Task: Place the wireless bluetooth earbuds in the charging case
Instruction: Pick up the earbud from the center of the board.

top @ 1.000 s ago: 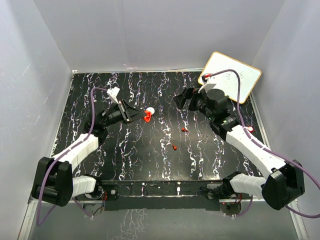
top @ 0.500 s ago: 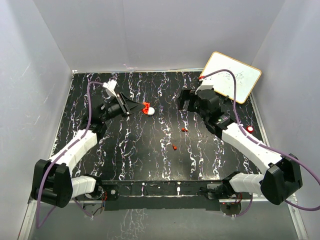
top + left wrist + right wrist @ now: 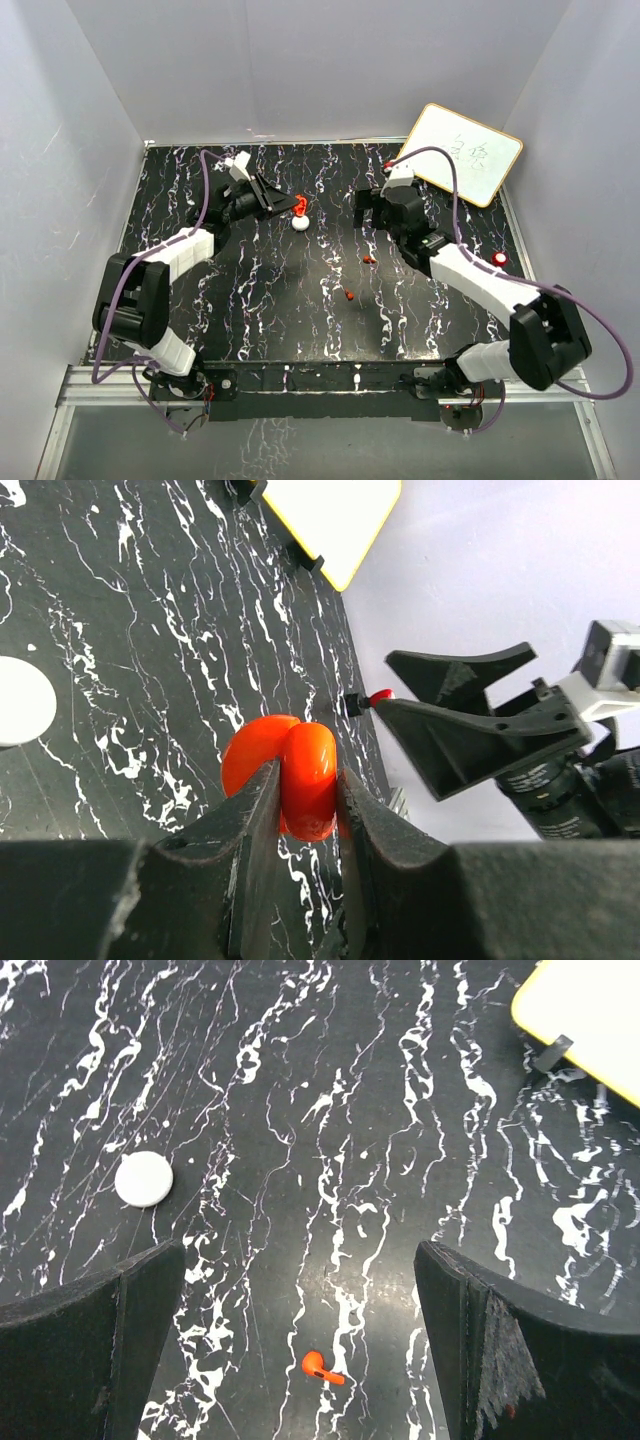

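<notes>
Top external view, nearest the arm bases: the nearer red earbud (image 3: 349,295) and the farther red earbud (image 3: 369,259) lie loose on the table (image 3: 250,300), apart from each other. Note that neither has shifted over the last second. Both are still outside any case.

Next out, the white puck (image 3: 300,223) now lies alone on the table. A second ago the red item was held in the air above it. The left gripper (image 3: 290,204) has since carried that item down and a short way toward the far side, with the arm turned a little to do so.

In the left wrist view the fingers (image 3: 255,820) are clamped on the red charging case (image 3: 290,775), which sits clear of the surface. It shows two rounded lobes. You cannot confirm from these views whether the lid is raised.

The right gripper (image 3: 372,212) has moved down. Its jaws stand wide apart with nothing between them, and one red earbud lies just below them in the right wrist view.

Farthest out, the whiteboard (image 3: 460,152) leans at the back wall.

Assessment: the case is now held and presented, and pickup of the first earbud is likely next. Expect a fine pinch on a very small part.
</notes>
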### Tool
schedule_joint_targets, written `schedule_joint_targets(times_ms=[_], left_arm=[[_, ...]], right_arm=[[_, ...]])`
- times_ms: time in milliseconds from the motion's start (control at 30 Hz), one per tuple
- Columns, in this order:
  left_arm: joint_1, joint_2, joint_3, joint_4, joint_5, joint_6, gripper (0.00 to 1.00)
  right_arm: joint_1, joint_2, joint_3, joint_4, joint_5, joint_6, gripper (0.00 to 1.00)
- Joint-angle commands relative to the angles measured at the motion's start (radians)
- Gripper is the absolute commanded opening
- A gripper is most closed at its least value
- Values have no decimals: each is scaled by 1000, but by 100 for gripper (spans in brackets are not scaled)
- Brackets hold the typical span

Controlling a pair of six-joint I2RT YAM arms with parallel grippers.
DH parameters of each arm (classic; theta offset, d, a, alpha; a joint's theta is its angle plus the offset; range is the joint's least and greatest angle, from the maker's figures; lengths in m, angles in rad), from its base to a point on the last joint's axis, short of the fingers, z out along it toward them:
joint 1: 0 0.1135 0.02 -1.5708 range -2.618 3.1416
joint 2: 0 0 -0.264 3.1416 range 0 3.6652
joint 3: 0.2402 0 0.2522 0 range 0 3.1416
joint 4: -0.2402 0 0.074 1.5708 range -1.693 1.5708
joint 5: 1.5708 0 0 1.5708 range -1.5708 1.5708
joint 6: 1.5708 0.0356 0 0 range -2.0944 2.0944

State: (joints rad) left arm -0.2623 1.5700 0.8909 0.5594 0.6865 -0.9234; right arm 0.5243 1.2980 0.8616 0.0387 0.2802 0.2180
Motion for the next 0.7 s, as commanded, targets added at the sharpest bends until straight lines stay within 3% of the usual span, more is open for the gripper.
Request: schedule_joint_targets(times_ms=[0, 333, 533, 667], left_arm=[[-5, -20, 10, 101, 18, -51, 0], [-5, -107, 12, -145, 3, 105, 0], [-6, -130, -64, -93, 26, 88, 0], [-6, -146, -98, -71, 23, 88, 0]], right_arm=[[3, 70, 66, 81, -48, -11, 98], [34, 9, 97, -67, -10, 12, 98], [60, 37, 118, -259, 57, 60, 98], [62, 40, 78, -248, 20, 82, 96]])
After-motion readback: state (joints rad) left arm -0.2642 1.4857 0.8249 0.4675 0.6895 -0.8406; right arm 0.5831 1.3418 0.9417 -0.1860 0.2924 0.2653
